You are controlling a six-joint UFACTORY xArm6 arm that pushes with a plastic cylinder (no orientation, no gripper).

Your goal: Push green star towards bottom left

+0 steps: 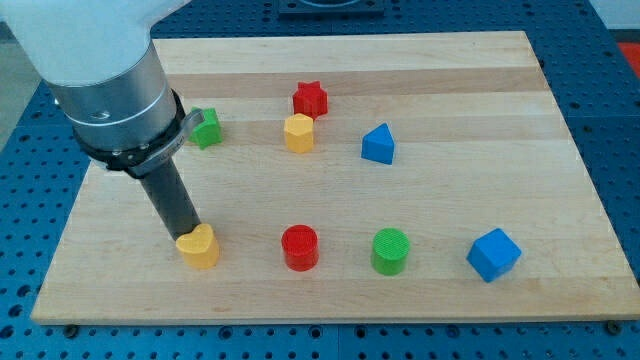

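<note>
The green star (207, 128) lies at the upper left of the wooden board (450, 70), partly hidden on its left side by my arm's grey body. My tip (186, 237) is well below the star, toward the view's bottom, touching the upper left side of a yellow heart-shaped block (200, 247).
A red star (310, 98), a yellow hexagonal block (298, 132) and a blue triangular block (378, 144) lie to the right of the green star. A red cylinder (299, 247), a green cylinder (391, 250) and a blue cube (494, 254) line the bottom.
</note>
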